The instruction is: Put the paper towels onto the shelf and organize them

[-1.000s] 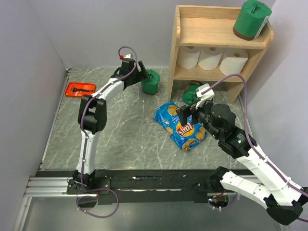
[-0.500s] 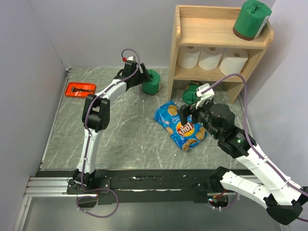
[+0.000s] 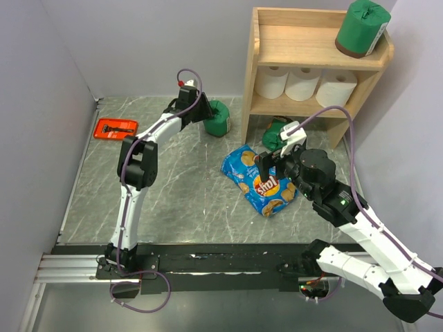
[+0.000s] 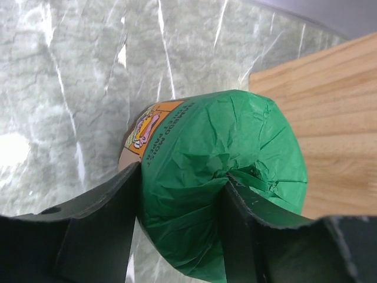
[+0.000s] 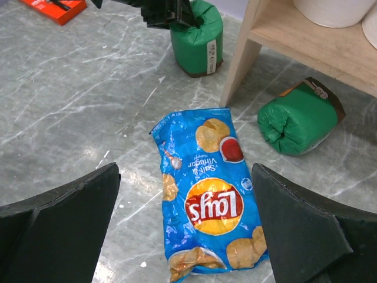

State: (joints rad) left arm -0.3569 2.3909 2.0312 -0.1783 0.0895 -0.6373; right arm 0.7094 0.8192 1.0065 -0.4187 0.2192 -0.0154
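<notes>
My left gripper (image 3: 205,113) (image 4: 179,194) is shut on an upright green paper towel roll (image 3: 219,117) (image 4: 218,165) (image 5: 197,38) on the table by the left foot of the wooden shelf (image 3: 311,41) (image 4: 330,118); both fingers dent the wrapper. Another green roll (image 3: 361,28) stands on the shelf's top tier, at its right end. Three white rolls (image 3: 303,83) line the lower tier. A third green roll (image 3: 278,131) (image 5: 297,121) lies on its side on the table under the shelf. My right gripper (image 3: 273,155) (image 5: 185,218) hangs open above the chip bag, holding nothing.
A blue chip bag (image 3: 259,181) (image 5: 206,188) lies flat in front of the shelf. A red flat tool (image 3: 115,128) (image 5: 56,7) sits at the far left by the wall. Grey walls close in the table on the left, back and right.
My left gripper moved right onto the green roll and closed its fingers against the wrapper. The right arm has stayed where it was.
</notes>
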